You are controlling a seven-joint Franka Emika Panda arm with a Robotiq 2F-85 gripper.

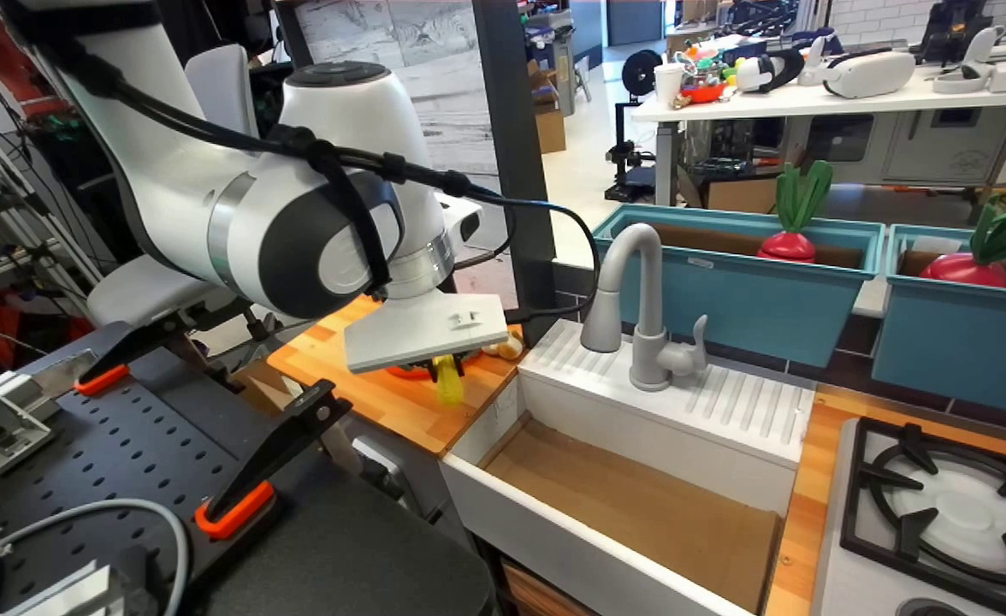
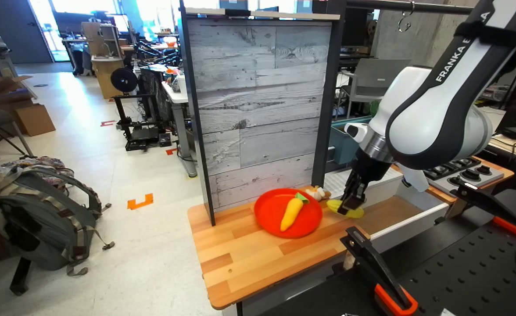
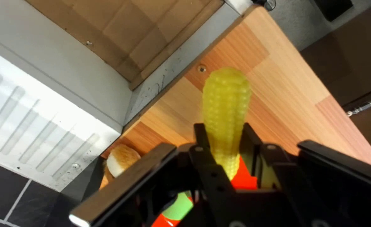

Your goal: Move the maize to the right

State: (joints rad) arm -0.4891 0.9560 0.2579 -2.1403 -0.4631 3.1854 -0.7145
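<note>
The maize, a yellow-green corn cob, shows in both exterior views [image 1: 449,382] [image 2: 355,213] and in the wrist view [image 3: 226,101]. My gripper [image 3: 222,135] is shut on it, with one finger on each side of the cob. In an exterior view the gripper [image 2: 351,202] holds the maize roughly level, above the counter's edge by the sink. The cob's near end is partly hidden by the fingers in the wrist view. In an exterior view the gripper is mostly hidden behind a white plate on the wrist.
A red plate [image 2: 264,215] holding a yellow carrot-shaped piece [image 2: 291,213] with a green top stands on the wooden counter [image 2: 240,263]. Garlic-like pieces [image 2: 316,192] lie behind it. The sink [image 1: 640,522] with a faucet [image 1: 648,291] adjoins. A tall wood-pattern panel [image 2: 262,101] rises behind the plate.
</note>
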